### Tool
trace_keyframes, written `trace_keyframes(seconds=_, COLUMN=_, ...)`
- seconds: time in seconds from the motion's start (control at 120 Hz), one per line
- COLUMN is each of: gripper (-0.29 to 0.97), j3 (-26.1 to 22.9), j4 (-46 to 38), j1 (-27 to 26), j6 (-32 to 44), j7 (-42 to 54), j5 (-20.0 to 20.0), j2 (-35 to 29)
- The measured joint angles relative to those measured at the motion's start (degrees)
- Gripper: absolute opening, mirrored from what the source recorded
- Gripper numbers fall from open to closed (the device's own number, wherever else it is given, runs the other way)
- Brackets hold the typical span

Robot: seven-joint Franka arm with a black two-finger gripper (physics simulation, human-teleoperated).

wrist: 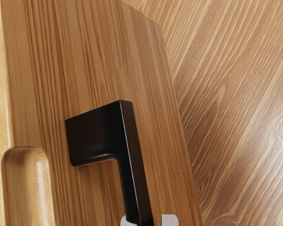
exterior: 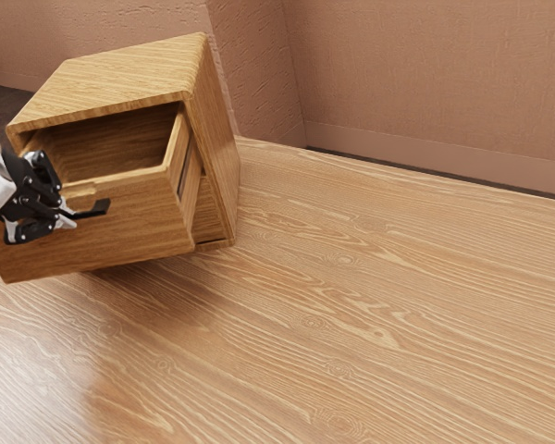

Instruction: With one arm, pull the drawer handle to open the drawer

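A light wooden cabinet (exterior: 203,102) stands at the back on the exterior view's left. Its drawer (exterior: 120,231) is slid well out, so its hollow inside (exterior: 111,148) shows. On the drawer front sits an angular black handle (exterior: 80,194) (wrist: 26,188). My black gripper (exterior: 63,192) is at that handle with its fingers closed around it. In the wrist view the black handle (wrist: 118,141) lies between the pale fingertips. The gripper is closed.
The cabinet rests on a wide wooden tabletop (exterior: 370,305) that stretches toward the exterior view's right and front. Brown walls (exterior: 425,65) close the scene behind it.
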Motion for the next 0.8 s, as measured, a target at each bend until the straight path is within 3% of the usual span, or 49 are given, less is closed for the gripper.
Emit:
trace_keyframes(seconds=0.308, gripper=-0.09, j3=-3.1, j4=-1.5, j1=2.9, j6=-0.2, j7=-0.3, j5=-0.1, j2=-1.7)
trace_keyframes(seconds=0.558, gripper=0.09, j3=-3.2, j4=-1.5, j1=3.4, j6=-1.2, j7=-0.3, j5=-0.7, j2=-1.6)
trace_keyframes(seconds=0.8, gripper=0.19, j3=-4.6, j4=2.1, j1=3.4, j6=-4.0, j7=-0.2, j5=-2.0, j2=-2.0)
